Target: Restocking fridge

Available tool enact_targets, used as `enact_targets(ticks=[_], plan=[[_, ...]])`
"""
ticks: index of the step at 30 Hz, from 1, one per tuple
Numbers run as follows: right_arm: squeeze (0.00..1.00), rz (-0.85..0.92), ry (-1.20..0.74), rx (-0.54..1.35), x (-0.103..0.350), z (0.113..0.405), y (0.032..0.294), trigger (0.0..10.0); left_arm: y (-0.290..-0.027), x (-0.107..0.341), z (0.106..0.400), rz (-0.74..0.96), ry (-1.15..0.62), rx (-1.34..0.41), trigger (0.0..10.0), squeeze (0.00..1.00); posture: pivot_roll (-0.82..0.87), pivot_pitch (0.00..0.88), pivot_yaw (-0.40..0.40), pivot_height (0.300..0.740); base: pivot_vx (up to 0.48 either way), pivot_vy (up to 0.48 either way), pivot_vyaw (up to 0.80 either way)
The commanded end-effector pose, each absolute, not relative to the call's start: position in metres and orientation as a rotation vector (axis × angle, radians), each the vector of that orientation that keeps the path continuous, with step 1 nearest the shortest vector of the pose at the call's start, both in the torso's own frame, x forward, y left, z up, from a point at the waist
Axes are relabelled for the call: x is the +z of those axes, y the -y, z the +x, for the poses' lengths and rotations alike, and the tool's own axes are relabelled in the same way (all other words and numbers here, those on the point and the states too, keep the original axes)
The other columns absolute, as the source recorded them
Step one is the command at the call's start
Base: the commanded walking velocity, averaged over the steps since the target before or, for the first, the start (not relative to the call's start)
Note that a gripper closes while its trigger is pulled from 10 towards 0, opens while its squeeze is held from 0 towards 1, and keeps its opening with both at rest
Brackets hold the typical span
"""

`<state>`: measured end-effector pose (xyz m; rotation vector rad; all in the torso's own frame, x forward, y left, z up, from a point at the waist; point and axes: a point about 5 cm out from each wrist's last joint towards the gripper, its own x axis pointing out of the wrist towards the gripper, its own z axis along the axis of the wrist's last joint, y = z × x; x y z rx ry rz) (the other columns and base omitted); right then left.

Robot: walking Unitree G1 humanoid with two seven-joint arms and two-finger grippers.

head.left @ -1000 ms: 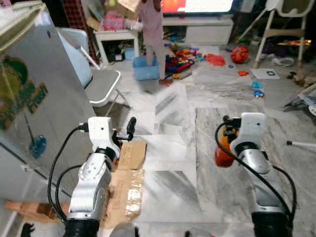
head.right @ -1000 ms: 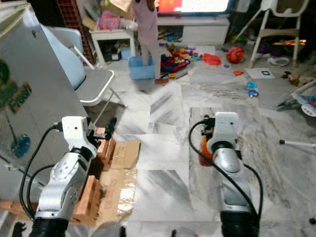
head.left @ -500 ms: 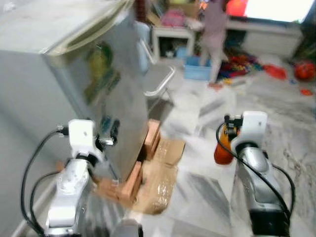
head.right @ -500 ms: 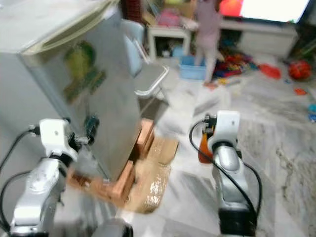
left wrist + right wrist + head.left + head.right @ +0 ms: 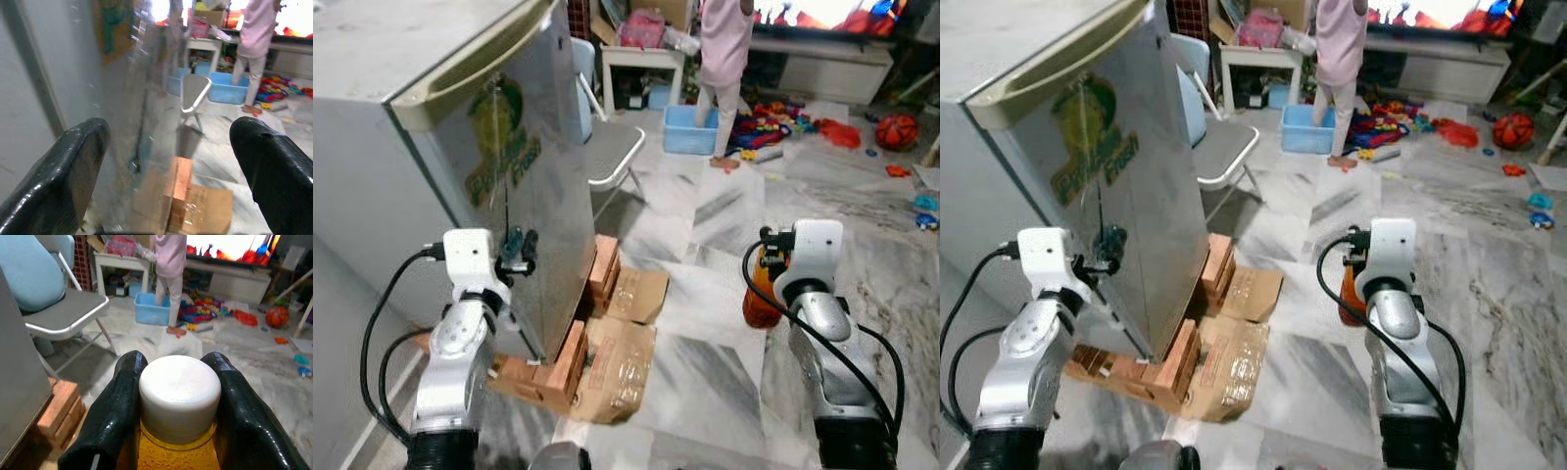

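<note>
The left gripper (image 5: 168, 166) has its two black fingers (image 5: 58, 171) spread wide apart, and past the gap between them is the shiny silver fridge (image 5: 73, 88) side with a coloured sticker (image 5: 115, 29) on it. Lower down between the jaws you can see a stack of bricks (image 5: 178, 188) on flattened cardboard (image 5: 205, 210) right at the fridge's foot. Further out there's a folding chair (image 5: 193, 95), a blue bin (image 5: 222, 93) and a person (image 5: 254, 49) in pink standing by scattered toys (image 5: 276, 90).

A lived-in home: marble floor (image 5: 724, 372) strewn with toys (image 5: 783, 108) beyond the steel fridge (image 5: 460, 166), folding chair (image 5: 607, 157) beside it, television (image 5: 822, 15) behind.
</note>
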<state>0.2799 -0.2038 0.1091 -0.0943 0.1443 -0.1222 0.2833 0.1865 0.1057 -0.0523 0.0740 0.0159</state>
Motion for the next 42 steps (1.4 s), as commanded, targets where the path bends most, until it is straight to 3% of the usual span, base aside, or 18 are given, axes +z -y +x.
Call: enact_targets(ticks=[1, 9, 16, 27, 42], plan=[[0.0, -0.09, -0.111, -0.119, 0.119, 0.279, 0.203, 10.0, -0.196, 0.109, 0.287, -0.045, -0.055, 0.056, 10.0, 0.0, -0.01, 0.03, -0.011, 0.74, 0.0, 0.0, 0.0], [0.0, -0.068, -0.149, -0.14, 0.112, 0.266, 0.207, 10.0, -0.209, 0.111, 0.296, -0.057, -0.052, 0.083, 10.0, 0.0, -0.02, 0.048, 0.004, 0.74, 0.0, 0.304, 0.0], [0.0, -0.071, -0.155, -0.142, 0.112, 0.264, 0.209, 10.0, -0.2, 0.102, 0.288, -0.087, -0.072, 0.058, 10.0, 0.0, -0.02, 0.051, -0.001, 0.74, 0.0, 0.436, -0.53], [0.0, -0.091, -0.162, -0.138, 0.113, 0.263, 0.209, 10.0, -0.176, 0.098, 0.285, -0.108, -0.085, -0.089, 10.0, 0.0, -0.02, 0.048, -0.009, 0.74, 0.0, 0.0, 0.0], [0.0, -0.167, -0.234, -0.255, 0.103, 0.242, 0.23, 10.0, -0.174, 0.109, 0.302, -0.052, -0.04, -0.148, 10.0, 0.0, -0.03, 0.045, -0.017, 0.74, 0.0, 0.0, 0.0]])
